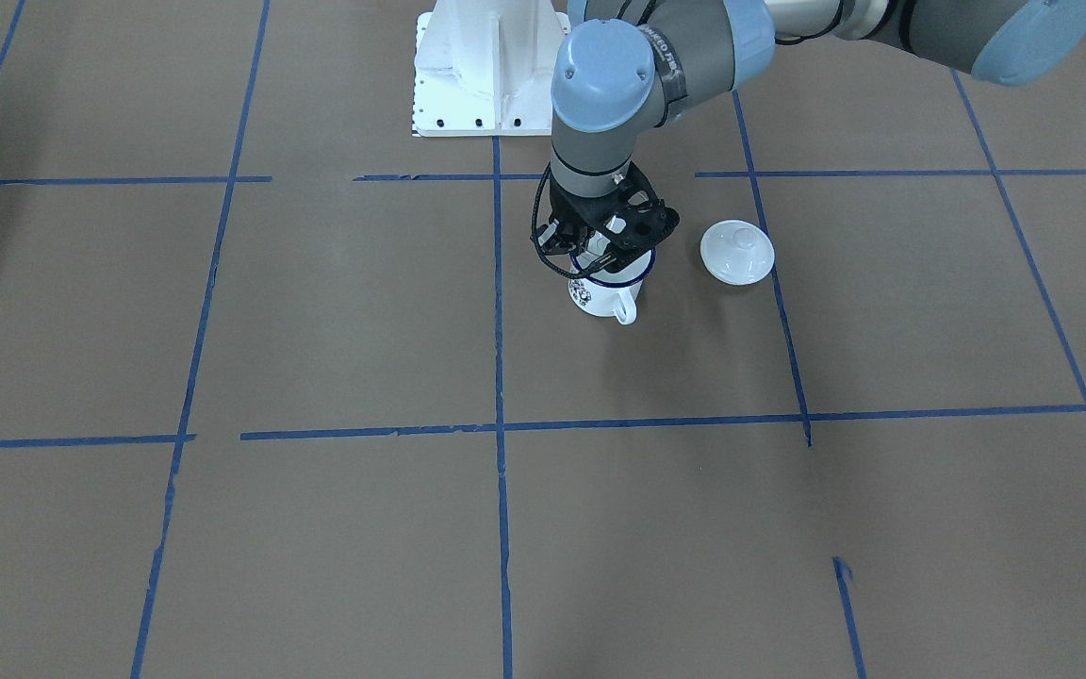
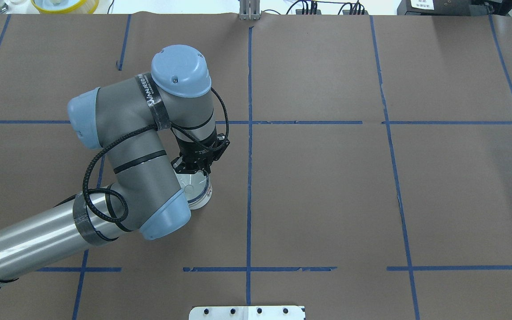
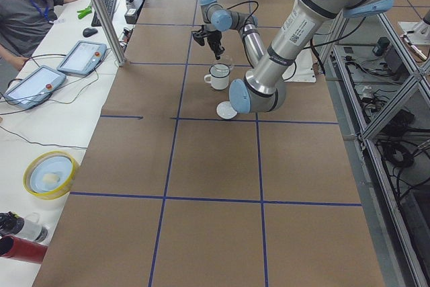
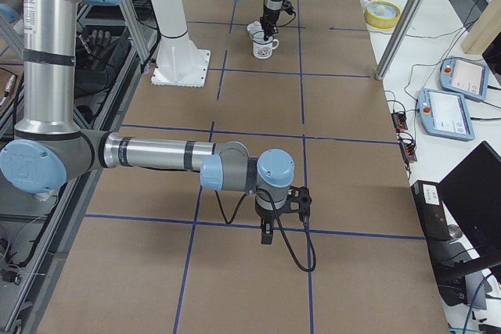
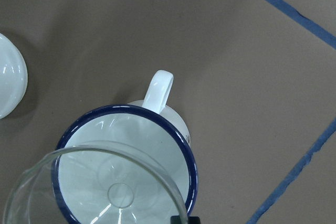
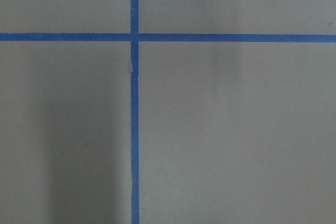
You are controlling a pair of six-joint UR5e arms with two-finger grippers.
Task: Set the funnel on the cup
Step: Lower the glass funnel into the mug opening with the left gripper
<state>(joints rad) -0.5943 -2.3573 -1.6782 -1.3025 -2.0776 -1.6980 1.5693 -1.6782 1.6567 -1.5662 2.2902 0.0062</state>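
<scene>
Left tool (image 1: 600, 247) clamped on clear funnel (image 5: 119, 194) at its rim, holding it just above enamel mug (image 5: 126, 127). Spout over mug's mouth, cone off-centre, away from handle. Looks not yet seated. To do: centre, lower, let go. White lid (image 1: 737, 251) beside mug on table (image 1: 317, 330). Right tool (image 4: 266, 234) well apart, open and empty.

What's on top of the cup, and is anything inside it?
The clear funnel, gripped by the left end effector, hangs over the mouth of the cup, spout pointing in. The white inner wall looks bare. Whether the funnel touches the rim is hidden.
</scene>
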